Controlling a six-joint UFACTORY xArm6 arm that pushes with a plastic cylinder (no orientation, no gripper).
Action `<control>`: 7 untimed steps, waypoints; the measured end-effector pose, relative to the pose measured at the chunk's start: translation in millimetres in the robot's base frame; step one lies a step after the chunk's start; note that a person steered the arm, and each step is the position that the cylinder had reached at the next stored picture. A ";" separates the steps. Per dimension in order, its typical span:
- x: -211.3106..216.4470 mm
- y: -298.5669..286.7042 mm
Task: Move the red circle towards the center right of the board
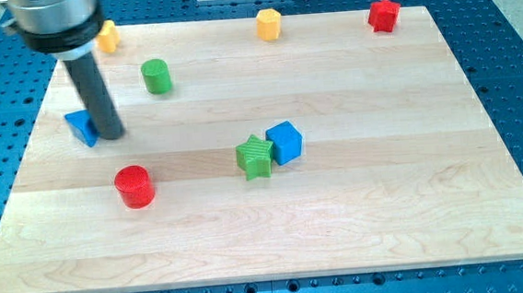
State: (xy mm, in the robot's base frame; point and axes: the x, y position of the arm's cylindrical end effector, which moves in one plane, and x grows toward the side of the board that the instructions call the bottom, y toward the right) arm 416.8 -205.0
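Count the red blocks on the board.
2: the red circle at lower left, below my tip, and a red star at the top right corner. None seem hidden.

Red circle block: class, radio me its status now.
My tip beside blue triangle block, above-left of red circle block, not touching. Green star block and blue cube toward centre right.
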 end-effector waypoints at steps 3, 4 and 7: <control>123.4 46.8; 99.2 86.3; 83.3 113.5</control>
State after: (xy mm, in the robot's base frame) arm 500.1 -91.5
